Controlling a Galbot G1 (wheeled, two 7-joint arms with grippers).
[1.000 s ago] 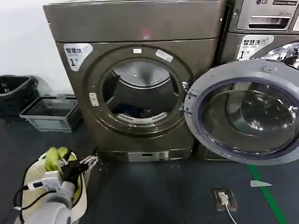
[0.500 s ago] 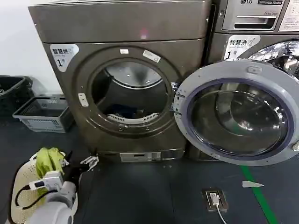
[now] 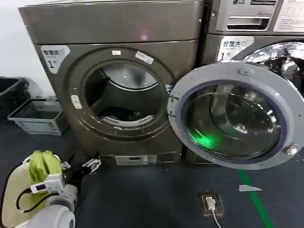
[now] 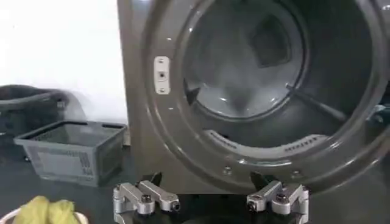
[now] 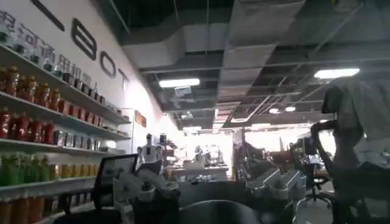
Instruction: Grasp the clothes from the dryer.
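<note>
The bronze-grey dryer (image 3: 114,28) stands with its round door (image 3: 237,116) swung open to the right. Low in the drum lie dark blue clothes (image 3: 115,113), partly hidden by the porthole rim. My left gripper (image 3: 90,165) hovers low over the floor in front of the dryer's lower left corner, open and empty. In the left wrist view its fingers (image 4: 146,198) spread wide below the dryer's porthole (image 4: 256,67), well short of the opening. My right gripper (image 5: 210,189) is open with nothing in it and faces a room with shelves, away from the dryer.
A white basket (image 3: 12,199) holding a yellow-green cloth (image 3: 42,164) sits at the lower left beside my left arm. A grey crate (image 3: 35,116) and a black bin (image 3: 9,90) stand left of the dryer. An LG machine (image 3: 251,21) is behind the open door. A floor socket (image 3: 209,202) lies on the dark floor.
The dryer and its door have slid leftward in the head view as the viewpoint shifted right. My left gripper stays low by the basket. A green glint now shows on the door glass.
</note>
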